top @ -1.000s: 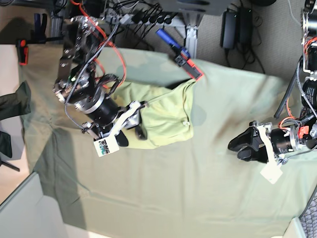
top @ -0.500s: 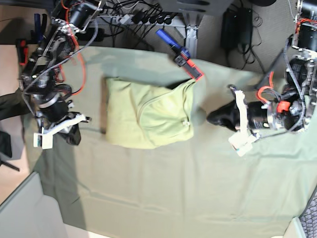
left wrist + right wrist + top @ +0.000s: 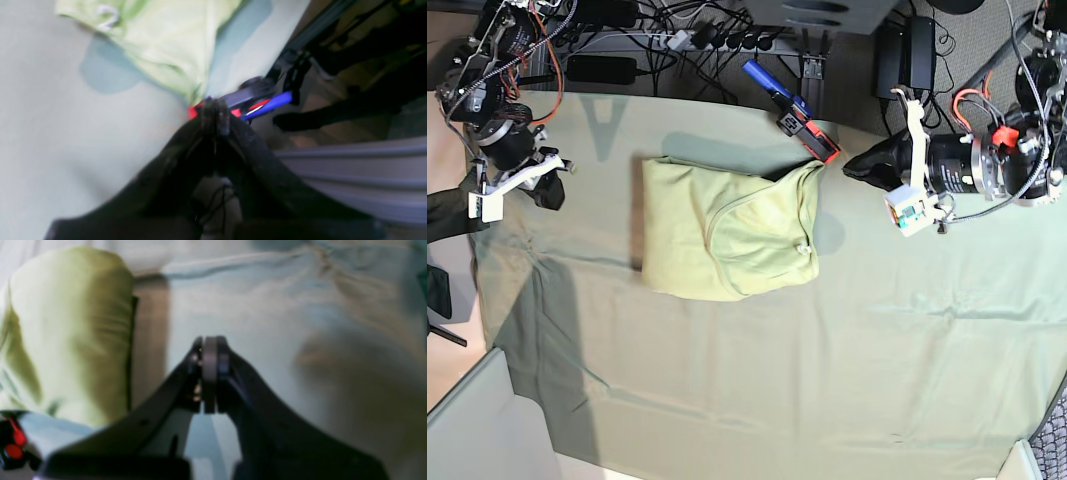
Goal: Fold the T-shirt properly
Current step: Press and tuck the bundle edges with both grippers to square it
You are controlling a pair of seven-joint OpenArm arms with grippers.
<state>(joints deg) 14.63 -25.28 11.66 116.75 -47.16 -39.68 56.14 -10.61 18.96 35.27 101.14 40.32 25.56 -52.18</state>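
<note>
The pale yellow-green T-shirt (image 3: 727,235) lies folded in a compact rectangle on the grey-green table cloth (image 3: 827,380), collar side toward the right. My left gripper (image 3: 857,165) hovers shut and empty just right of the shirt's back corner; in the left wrist view its tips (image 3: 215,113) meet, with the T-shirt (image 3: 166,40) ahead of them. My right gripper (image 3: 552,195) is shut and empty at the table's far left, well clear of the shirt. In the right wrist view its tips (image 3: 208,350) are closed, the T-shirt (image 3: 66,333) to the left.
A blue and red clamp (image 3: 792,115) grips the table's back edge beside the shirt's corner, also seen as the clamp (image 3: 260,101) by my left fingers. Cables and a power strip (image 3: 707,35) lie behind the table. Dark fabric (image 3: 447,215) hangs at the left edge.
The right arm has pulled away from the shirt toward the table's back left corner; the left arm has moved closer to the shirt's back right corner. Both grippers went from open to shut. The shirt stays folded where it was left.
</note>
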